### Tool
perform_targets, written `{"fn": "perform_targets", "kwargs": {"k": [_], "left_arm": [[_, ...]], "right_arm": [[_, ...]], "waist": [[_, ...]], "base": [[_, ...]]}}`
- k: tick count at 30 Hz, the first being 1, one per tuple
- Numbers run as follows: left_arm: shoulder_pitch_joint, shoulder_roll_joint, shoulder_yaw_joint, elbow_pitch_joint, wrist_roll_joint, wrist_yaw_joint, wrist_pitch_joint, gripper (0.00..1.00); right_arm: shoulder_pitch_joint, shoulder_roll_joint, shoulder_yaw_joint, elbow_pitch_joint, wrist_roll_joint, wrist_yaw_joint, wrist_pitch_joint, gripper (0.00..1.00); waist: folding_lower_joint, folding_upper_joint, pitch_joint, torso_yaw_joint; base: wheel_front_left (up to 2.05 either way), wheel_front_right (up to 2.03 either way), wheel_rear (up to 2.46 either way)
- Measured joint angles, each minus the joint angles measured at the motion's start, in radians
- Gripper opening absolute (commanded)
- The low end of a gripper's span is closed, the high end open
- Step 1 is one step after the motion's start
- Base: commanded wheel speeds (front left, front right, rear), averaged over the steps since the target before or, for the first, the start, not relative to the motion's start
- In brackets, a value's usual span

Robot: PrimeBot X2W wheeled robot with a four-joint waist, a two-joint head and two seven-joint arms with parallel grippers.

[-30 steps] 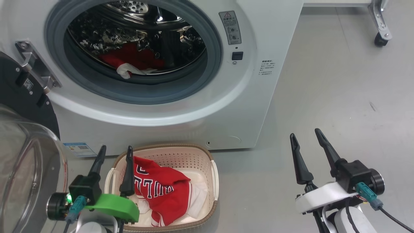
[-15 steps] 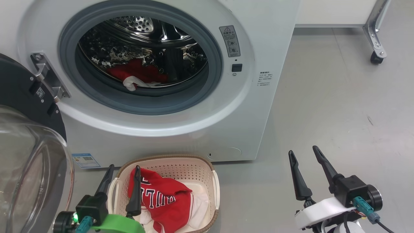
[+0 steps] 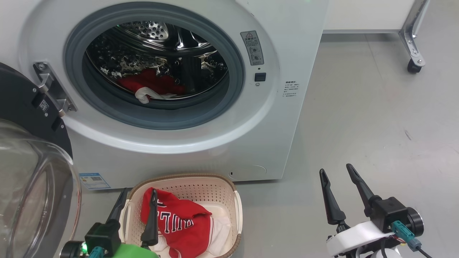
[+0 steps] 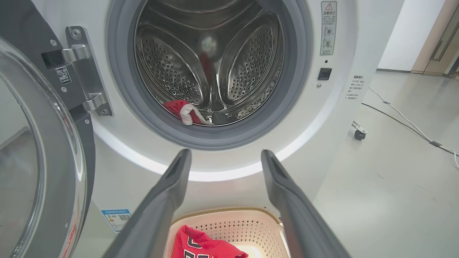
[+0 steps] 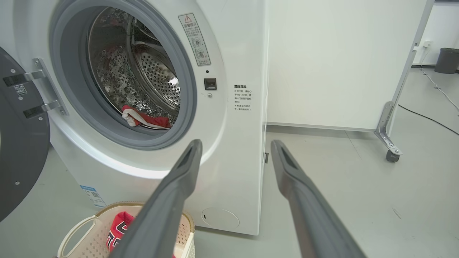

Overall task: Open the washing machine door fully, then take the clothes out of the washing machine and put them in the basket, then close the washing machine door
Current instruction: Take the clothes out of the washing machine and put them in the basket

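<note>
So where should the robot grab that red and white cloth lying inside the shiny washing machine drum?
Probably its bunched white end, which pokes up nearest the grey rubber ring, so it is easy to pinch. Come straight in from the front through the round opening, dipping down, because the red garment lies low in the perforated steel drum.

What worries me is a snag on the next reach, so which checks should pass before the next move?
1. Washing machine door swung clear of the opening: ok.
2. Left hand open and empty: ok.
3. Right hand open and empty: ok.
4. Drum emptied: not ok, a red and white garment lies near its front.
5. More clothes deeper inside: cannot tell.
6. Basket on the floor below the opening, with room beside the red jersey: ok.
</note>
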Motion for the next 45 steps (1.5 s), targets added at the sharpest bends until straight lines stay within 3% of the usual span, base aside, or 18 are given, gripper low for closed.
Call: {"fn": "perform_targets", "kwargs": {"k": [26, 45], "left_arm": [[0.012, 0.002, -0.006, -0.056, 0.01, 0.018, 0.072, 1.0], [-0.353, -0.001, 0.003, 0.089, -0.003, 0.03, 0.193, 1.0]], "right_arm": [[-0.001, 0.002, 0.011, -0.046, -0.002, 0.0, 0.0, 1.0], [-0.109, 0.002, 0.038, -0.103, -0.012, 0.011, 0.0, 1.0]], "waist": [[0.0, 0.0, 0.06, -0.019], [0.0, 0.0, 0.279, -0.053]], "base": [[0.0, 0.0, 0.0], [0.0, 0.0, 0.0]]}}
